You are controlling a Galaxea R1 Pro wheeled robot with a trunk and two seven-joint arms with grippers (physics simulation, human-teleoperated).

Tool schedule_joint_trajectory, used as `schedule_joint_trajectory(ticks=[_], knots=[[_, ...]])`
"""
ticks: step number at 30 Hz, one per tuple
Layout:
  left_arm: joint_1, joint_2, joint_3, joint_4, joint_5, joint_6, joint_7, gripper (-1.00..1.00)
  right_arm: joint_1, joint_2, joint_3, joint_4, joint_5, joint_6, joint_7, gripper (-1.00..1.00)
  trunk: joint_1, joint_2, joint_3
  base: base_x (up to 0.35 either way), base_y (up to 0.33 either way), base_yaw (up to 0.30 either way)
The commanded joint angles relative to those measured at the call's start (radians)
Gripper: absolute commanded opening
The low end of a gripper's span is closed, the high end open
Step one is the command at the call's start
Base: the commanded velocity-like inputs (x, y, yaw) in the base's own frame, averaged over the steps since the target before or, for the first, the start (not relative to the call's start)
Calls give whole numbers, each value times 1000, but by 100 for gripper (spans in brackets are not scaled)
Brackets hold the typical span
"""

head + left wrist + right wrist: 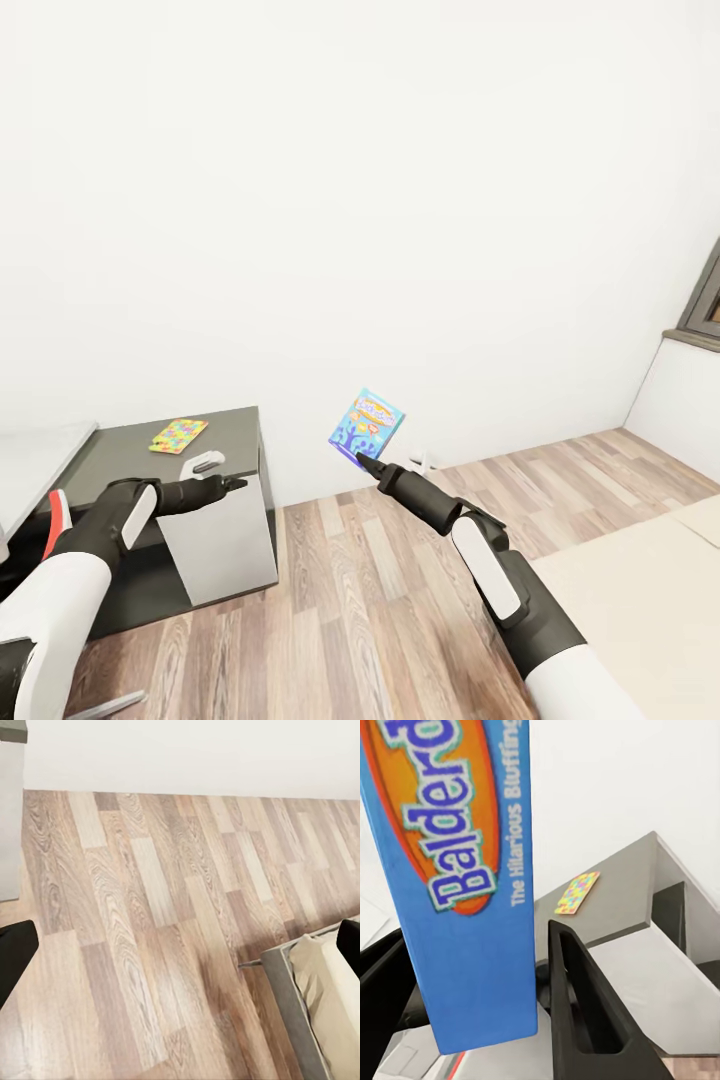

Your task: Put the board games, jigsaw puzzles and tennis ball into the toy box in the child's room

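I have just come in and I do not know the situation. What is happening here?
A two-armed robot is carrying a small blue board game in its right end effector, lifted upright above the wood floor. The left end effector holds nothing and hovers beside a dark grey desk. One jigsaw puzzle lies flat on that desk. A corner of the bed shows at the right.

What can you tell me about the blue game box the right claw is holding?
The flat blue rectangular board game box reads "Balderdash"-style lettering in an orange oval, with "The Hilarious Bluffing" beside it. It looks like printed cardboard. It is held in the air, tilted, above the wood floor and in front of the white wall, pinched at its lower edge by the right claw.
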Motion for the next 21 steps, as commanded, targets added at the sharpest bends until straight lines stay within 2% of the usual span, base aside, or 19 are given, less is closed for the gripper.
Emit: schedule_joint_trajectory(ticks=[1,6,14,21], knots=[[-1,0,2,-1,5,8,0,100,-1,0,-1,0,-8,6,0,-100,1,-2,-2,5,-6,1],[-1,-1,1,0,5,10,1,100,-1,0,-1,0,-8,7,0,-100,1,-2,-2,125,46,53],[-1,-2,1,0,5,10,2,100,-1,0,-1,0,-8,7,1,-100,1,-2,-2,157,36,210],[-1,-3,0,0,4,10,3,100,-1,1,0,0,-7,8,0,-100,1,-2,-2,54,-120,237]])
